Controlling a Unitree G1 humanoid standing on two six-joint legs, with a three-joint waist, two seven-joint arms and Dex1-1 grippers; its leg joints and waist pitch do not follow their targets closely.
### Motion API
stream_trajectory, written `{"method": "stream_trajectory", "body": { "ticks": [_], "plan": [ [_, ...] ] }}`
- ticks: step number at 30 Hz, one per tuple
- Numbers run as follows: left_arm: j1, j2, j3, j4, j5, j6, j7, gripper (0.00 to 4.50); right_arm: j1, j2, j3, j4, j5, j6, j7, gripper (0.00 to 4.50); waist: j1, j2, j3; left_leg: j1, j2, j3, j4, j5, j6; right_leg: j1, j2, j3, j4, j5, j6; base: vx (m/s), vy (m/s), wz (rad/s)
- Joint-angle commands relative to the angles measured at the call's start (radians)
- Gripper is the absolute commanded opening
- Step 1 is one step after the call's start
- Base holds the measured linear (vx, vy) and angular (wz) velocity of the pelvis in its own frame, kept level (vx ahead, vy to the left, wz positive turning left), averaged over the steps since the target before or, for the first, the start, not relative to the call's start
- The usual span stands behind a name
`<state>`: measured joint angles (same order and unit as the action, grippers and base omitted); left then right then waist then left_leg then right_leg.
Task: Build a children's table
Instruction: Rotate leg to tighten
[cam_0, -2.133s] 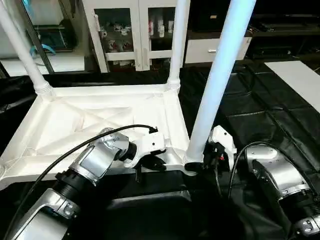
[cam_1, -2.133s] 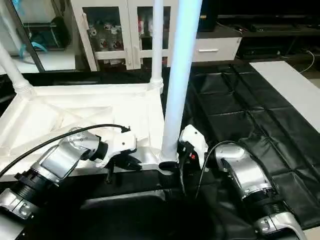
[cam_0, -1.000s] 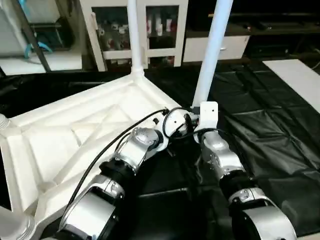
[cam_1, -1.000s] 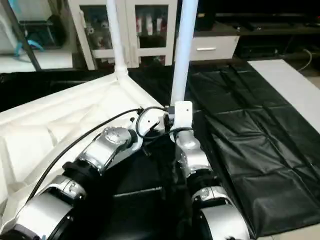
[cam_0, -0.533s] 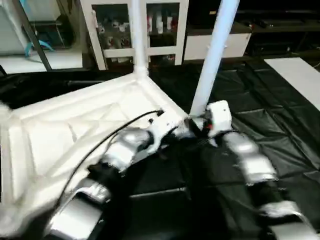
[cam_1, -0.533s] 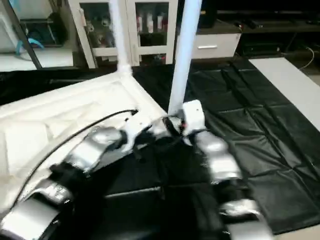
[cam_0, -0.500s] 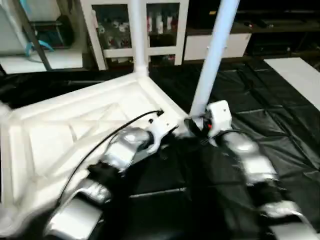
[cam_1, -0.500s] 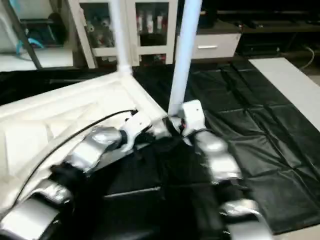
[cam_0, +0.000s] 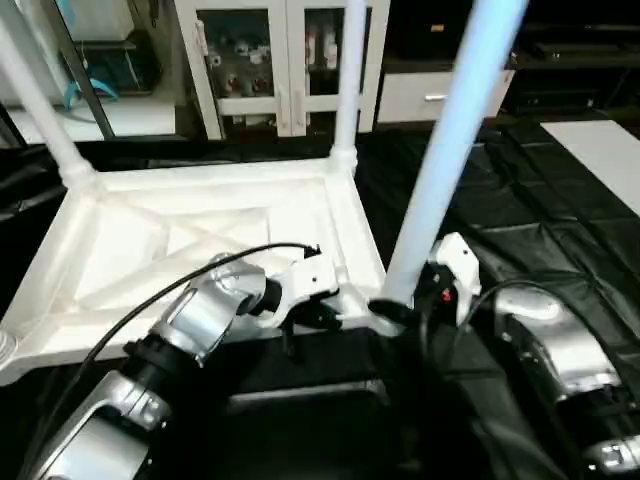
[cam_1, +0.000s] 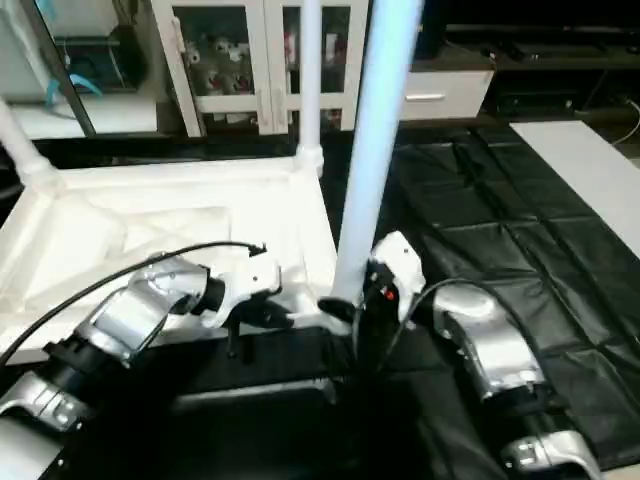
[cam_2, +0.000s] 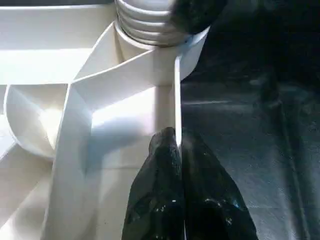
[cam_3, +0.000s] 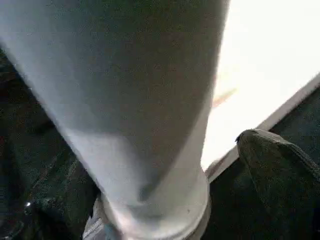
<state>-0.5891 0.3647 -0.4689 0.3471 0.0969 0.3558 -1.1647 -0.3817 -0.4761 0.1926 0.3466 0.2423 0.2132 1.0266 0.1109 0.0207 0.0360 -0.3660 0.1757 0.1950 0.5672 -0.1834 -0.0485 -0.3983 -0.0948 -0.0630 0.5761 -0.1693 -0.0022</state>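
The white table top (cam_0: 200, 230) lies upside down on the black mat, its ribbed X-braced underside facing up. Legs stand in the far left corner (cam_0: 40, 100), the far right corner (cam_0: 350, 80) and the near right corner (cam_0: 450, 140). My left gripper (cam_0: 318, 318) is shut on the thin near rim of the top, close to the ribbed collar of the near right socket (cam_2: 150, 30). My right gripper (cam_0: 395, 310) is closed round the base of the near right leg. One finger (cam_3: 280, 170) shows beside that leg.
A black mat (cam_0: 540, 220) covers the floor around the table. A white cabinet with glass doors (cam_0: 270, 60) stands behind it, and a pale floor strip (cam_0: 600, 150) lies at far right. The top's near left corner (cam_0: 8, 350) reaches the picture's edge.
The table top has swung back from a diagonal position to lie square in front of me, and both arms went with it. The near right leg now stands further right.
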Motion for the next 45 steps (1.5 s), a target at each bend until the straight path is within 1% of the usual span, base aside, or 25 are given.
{"method": "stream_trajectory", "body": {
  "ticks": [1, 2, 3, 7, 8, 9, 12, 15, 16, 19, 20, 25, 31, 32, 33, 35, 36, 37, 38, 39, 40, 41, 43, 44, 45],
  "plan": [
    [0.059, 0.024, -0.100, 0.024, 0.036, 0.054, -0.064, 0.00, 0.003, -0.019, 0.041, -0.020, -0.022, 0.005, 0.062, 4.43, 0.003, -0.010, -0.052, 0.012, 0.059, -0.023, -0.066, -0.209, 0.061, 0.044, -0.061, 0.039, -0.053, -0.181, -0.232, 0.000, 0.000, 0.00],
    [0.061, 0.024, -0.100, 0.020, 0.036, 0.056, -0.064, 0.00, -0.001, -0.022, 0.048, -0.014, -0.031, 0.005, 0.066, 4.43, 0.003, -0.013, -0.051, 0.010, 0.059, -0.022, -0.065, -0.205, 0.063, 0.044, -0.061, 0.039, -0.053, -0.182, -0.235, 0.000, 0.000, 0.00],
    [0.061, 0.024, -0.100, 0.017, 0.035, 0.058, -0.064, 0.00, -0.002, -0.024, 0.051, -0.012, -0.034, 0.003, 0.070, 4.43, 0.004, -0.011, -0.051, 0.012, 0.059, -0.022, -0.066, -0.211, 0.061, 0.042, -0.061, 0.039, -0.054, -0.197, -0.234, 0.000, 0.000, 0.00],
    [0.065, 0.026, -0.098, 0.004, 0.035, 0.069, -0.062, 0.00, -0.014, -0.029, 0.058, 0.008, -0.047, -0.002, 0.076, 4.18, 0.003, -0.013, -0.050, 0.013, 0.059, -0.023, -0.067, -0.228, 0.049, 0.042, -0.062, 0.040, -0.057, -0.231, -0.227, 0.000, 0.000, 0.00],
    [0.065, 0.026, -0.097, 0.003, 0.035, 0.070, -0.061, 0.00, -0.021, -0.027, 0.056, 0.018, -0.051, -0.005, 0.071, 4.00, 0.002, -0.012, -0.052, 0.014, 0.058, -0.023, -0.066, -0.226, 0.048, 0.042, -0.061, 0.040, -0.056, -0.224, -0.226, 0.000, 0.000, 0.00],
    [0.065, 0.026, -0.097, 0.003, 0.035, 0.070, -0.061, 0.00, -0.022, -0.027, 0.056, 0.019, -0.051, -0.005, 0.071, 4.00, 0.002, -0.012, -0.052, 0.014, 0.058, -0.023, -0.066, -0.223, 0.047, 0.042, -0.061, 0.040, -0.055, -0.217, -0.227, 0.000, 0.000, 0.00],
    [0.067, 0.033, -0.095, 0.001, 0.035, 0.073, -0.064, 0.00, -0.036, -0.022, 0.053, 0.022, -0.052, 0.001, 0.074, 3.73, 0.002, -0.010, -0.054, 0.013, 0.056, -0.022, -0.063, -0.206, 0.055, 0.044, -0.060, 0.040, -0.052, -0.185, -0.234, 0.000, 0.000, 0.00],
    [0.068, 0.033, -0.097, 0.003, 0.036, 0.074, -0.063, 0.00, -0.037, -0.022, 0.051, 0.028, -0.050, -0.001, 0.082, 3.51, 0.002, -0.011, -0.055, 0.013, 0.057, -0.022, -0.061, -0.201, 0.060, 0.044, -0.059, 0.039, -0.051, -0.178, -0.239, 0.000, 0.000, 0.00],
    [0.068, 0.034, -0.097, 0.004, 0.036, 0.073, -0.062, 0.00, -0.035, -0.021, 0.051, 0.030, -0.050, -0.003, 0.083, 3.42, 0.002, -0.008, -0.055, 0.013, 0.056, -0.022, -0.061, -0.202, 0.060, 0.045, -0.059, 0.039, -0.050, -0.177, -0.239, 0.000, 0.000, 0.00],
    [0.070, 0.033, -0.099, 0.001, 0.037, 0.078, -0.062, 0.00, -0.033, -0.017, 0.053, 0.032, -0.053, -0.007, 0.082, 3.30, 0.002, -0.008, -0.055, 0.013, 0.057, -0.022, -0.061, -0.203, 0.059, 0.045, -0.059, 0.038, -0.050, -0.173, -0.242, 0.000, 0.000, 0.00],
    [0.070, 0.032, -0.099, -0.001, 0.036, 0.080, -0.062, 0.00, -0.031, -0.015, 0.054, 0.032, -0.054, -0.007, 0.083, 3.11, 0.002, -0.007, -0.056, 0.013, 0.056, -0.022, -0.060, -0.204, 0.059, 0.045, -0.059, 0.038, -0.050, -0.170, -0.244, 0.000, 0.000, 0.00],
    [0.067, 0.033, -0.102, -0.002, 0.037, 0.085, -0.067, 0.00, -0.028, -0.005, 0.053, 0.039, -0.053, -0.006, 0.092, 2.78, 0.002, -0.007, -0.056, 0.012, 0.056, -0.023, -0.060, -0.206, 0.059, 0.047, -0.059, 0.037, -0.049, -0.171, -0.245, 0.000, 0.000, 0.00],
    [0.073, 0.040, -0.101, -0.013, 0.038, 0.092, -0.071, 0.00, -0.024, 0.011, 0.053, 0.049, -0.057, 0.001, 0.076, 2.73, 0.001, -0.008, -0.058, 0.012, 0.056, -0.023, -0.059, -0.196, 0.061, 0.047, -0.059, 0.037, -0.048, -0.158, -0.248, 0.000, 0.000, 0.00],
    [0.075, 0.040, -0.099, -0.016, 0.037, 0.095, -0.069, 0.00, -0.023, 0.023, 0.044, 0.053, -0.056, -0.001, 0.055, 2.73, 0.001, -0.005, -0.058, 0.012, 0.056, -0.023, -0.059, -0.196, 0.060, 0.047, -0.059, 0.037, -0.047, -0.155, -0.250, 0.000, 0.000, 0.00],
    [0.076, 0.040, -0.099, -0.016, 0.037, 0.096, -0.069, 0.00, -0.024, 0.024, 0.043, 0.053, -0.056, -0.001, 0.054, 2.73, -0.001, -0.006, -0.057, 0.012, 0.056, -0.023, -0.060, -0.199, 0.059, 0.047, -0.058, 0.037, -0.048, -0.157, -0.250, 0.000, 0.000, 0.00],
    [0.080, 0.025, -0.085, -0.002, 0.031, 0.098, -0.045, 0.00, -0.041, 0.077, 0.004, 0.097, -0.057, -0.015, -0.044, 2.72, -0.009, -0.006, -0.053, 0.010, 0.054, -0.025, -0.064, -0.234, 0.049, 0.047, -0.059, 0.036, -0.053, -0.206, -0.242, 0.000, 0.000, 0.00],
    [0.080, 0.023, -0.084, 0.000, 0.031, 0.097, -0.043, 0.00, -0.043, 0.081, 0.001, 0.101, -0.057, -0.015, -0.052, 2.72, -0.012, -0.005, -0.051, 0.011, 0.054, -0.025, -0.067, -0.255, 0.043, 0.045, -0.059, 0.036, -0.057, -0.239, -0.236, 0.000, 0.000, 0.00],
    [0.075, 0.007, -0.073, 0.017, 0.032, 0.097, -0.016, 0.00, -0.056, 0.108, -0.020, 0.124, -0.056, -0.012, -0.110, 2.72, -0.021, -0.005, -0.044, 0.013, 0.053, -0.027, -0.071, -0.310, 0.026, 0.043, -0.061, 0.035, -0.069, -0.335, -0.215, 0.000, 0.000, 0.00],
    [0.073, 0.003, -0.070, 0.022, 0.032, 0.097, -0.009, 0.00, -0.060, 0.115, -0.025, 0.131, -0.056, -0.011, -0.126, 2.72, -0.029, -0.004, -0.036, 0.018, 0.051, -0.032, -0.076, -0.378, 0.004, 0.040, -0.063, 0.032, -0.080, -0.458, -0.181, 0.000, 0.000, 0.00],
    [0.065, -0.012, -0.058, 0.037, 0.031, 0.096, 0.013, 0.00, -0.069, 0.136, -0.041, 0.143, -0.051, -0.004, -0.164, 2.72, -0.033, -0.005, -0.033, 0.021, 0.050, -0.036, -0.078, -0.410, -0.007, 0.039, -0.063, 0.029, -0.086, -0.520, -0.159, 0.000, 0.000, 0.00],
    [0.065, -0.012, -0.058, 0.037, 0.031, 0.096, 0.013, 0.00, -0.069, 0.137, -0.041, 0.143, -0.051, -0.004, -0.165, 2.72, -0.037, -0.004, -0.033, 0.031, 0.048, -0.042, -0.077, -0.457, -0.022, 0.034, -0.066, 0.025, -0.097, -0.614, -0.120, -0.050, 0.004, -0.10],
    [0.060, -0.023, -0.049, 0.049, 0.030, 0.094, 0.031, 0.00, -0.073, 0.148, -0.047, 0.149, -0.050, -0.002, -0.186, 2.72, -0.041, -0.002, -0.035, 0.033, 0.047, -0.047, -0.077, -0.468, -0.028, 0.032, -0.067, 0.026, -0.103, -0.632, -0.102, -0.050, 0.004, -0.10],
    [0.027, -0.096, 0.000, 0.124, 0.025, 0.098, 0.142, 0.00, -0.090, 0.215, -0.058, 0.187, -0.073, -0.006, -0.307, 2.72, -0.046, -0.002, -0.034, 0.037, 0.045, -0.050, -0.077, -0.489, -0.031, 0.026, -0.062, 0.023, -0.106, -0.624, -0.097, 0.000, 0.000, 0.00],
    [0.021, -0.110, 0.009, 0.140, 0.024, 0.098, 0.165, 0.00, -0.092, 0.228, -0.054, 0.193, -0.082, -0.006, -0.327, 2.72, -0.053, -0.002, -0.033, 0.041, 0.042, -0.051, -0.075, -0.508, -0.034, 0.021, -0.060, 0.018, -0.110, -0.635, -0.095, -0.075, 0.017, -0.02],
    [0.018, -0.117, 0.013, 0.148, 0.025, 0.098, 0.174, 0.00, -0.093, 0.236, -0.052, 0.198, -0.090, -0.009, -0.335, 2.72, -0.054, -0.002, -0.033, 0.038, 0.041, -0.055, -0.077, -0.519, -0.032, 0.025, -0.061, 0.014, -0.112, -0.647, -0.085, -0.052, 0.014, -0.02]
  ]
}}
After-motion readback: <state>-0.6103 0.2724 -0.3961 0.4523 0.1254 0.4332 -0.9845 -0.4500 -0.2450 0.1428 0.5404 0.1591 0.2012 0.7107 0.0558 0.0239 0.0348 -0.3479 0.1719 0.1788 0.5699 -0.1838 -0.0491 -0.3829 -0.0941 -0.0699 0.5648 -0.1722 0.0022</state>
